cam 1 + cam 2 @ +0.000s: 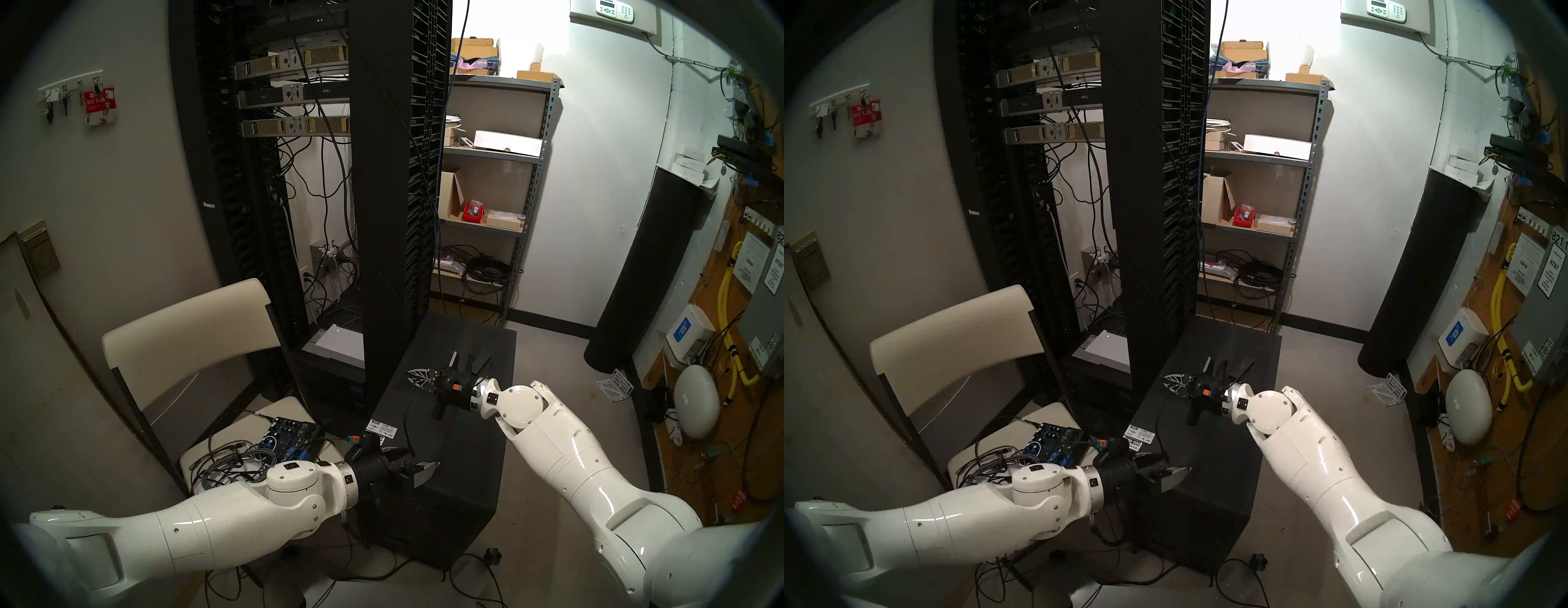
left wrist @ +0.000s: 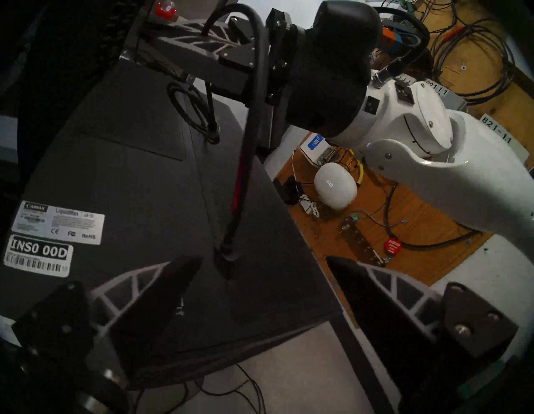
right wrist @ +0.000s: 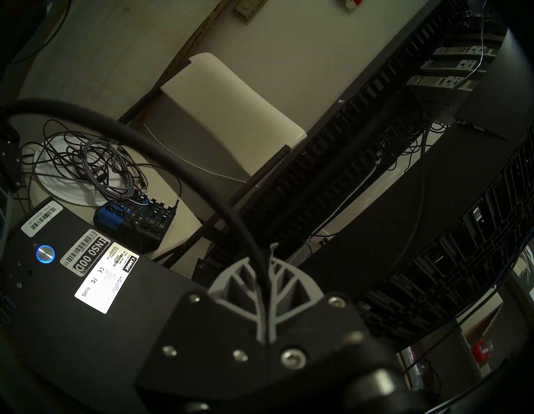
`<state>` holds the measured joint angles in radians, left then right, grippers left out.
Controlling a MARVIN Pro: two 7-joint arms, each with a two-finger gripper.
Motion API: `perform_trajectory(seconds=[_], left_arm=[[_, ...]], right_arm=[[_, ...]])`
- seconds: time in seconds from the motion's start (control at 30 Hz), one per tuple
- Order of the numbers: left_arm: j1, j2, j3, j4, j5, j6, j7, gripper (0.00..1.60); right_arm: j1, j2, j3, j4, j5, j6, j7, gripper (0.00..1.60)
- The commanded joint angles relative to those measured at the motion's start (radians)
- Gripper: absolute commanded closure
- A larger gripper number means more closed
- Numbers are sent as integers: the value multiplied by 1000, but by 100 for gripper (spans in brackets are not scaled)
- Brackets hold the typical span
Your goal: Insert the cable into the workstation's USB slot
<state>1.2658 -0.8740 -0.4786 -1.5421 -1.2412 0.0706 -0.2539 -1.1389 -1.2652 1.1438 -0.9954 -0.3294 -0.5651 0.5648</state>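
Place: a small server or network closet, used partly for storage.
Rack: a tall black server rack (image 1: 322,178) holds rack-mounted units with cables hanging behind.
Shelving: a grey metal shelf unit (image 1: 492,187) carries cardboard boxes and coiled cables.
Wall: a plywood board (image 1: 717,382) bears telecom boxes and yellow conduit (one label reads AT&T).
Keys: a key rack (image 1: 76,99) hangs on the left wall.
Floor: a black tower workstation (image 1: 462,446) stands beside a folding chair (image 1: 191,339).

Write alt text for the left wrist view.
The left pincer is open above the black workstation, its fingers either side of the cable plug end. The right pincer holds the cable farther up, beyond a small coil. White barcode stickers sit on the workstation's top.
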Motion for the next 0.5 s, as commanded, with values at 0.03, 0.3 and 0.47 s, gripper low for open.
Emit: perform_trajectory(seconds=[0.03,0.3,0.47], left_arm=[[-24,114,-16,-88,-177,147,-108,0],[-61,175,30,-124,-129,249,-158,0],[-17,139,-6,-99,-30,126,-121,0]], right_arm=[[13,-7,2,-28,-8,-21,-17,160],[5,-11,2,-40,-39,-38,-53,160],[2,-12,6,-50,-47,-36,-53,160]])
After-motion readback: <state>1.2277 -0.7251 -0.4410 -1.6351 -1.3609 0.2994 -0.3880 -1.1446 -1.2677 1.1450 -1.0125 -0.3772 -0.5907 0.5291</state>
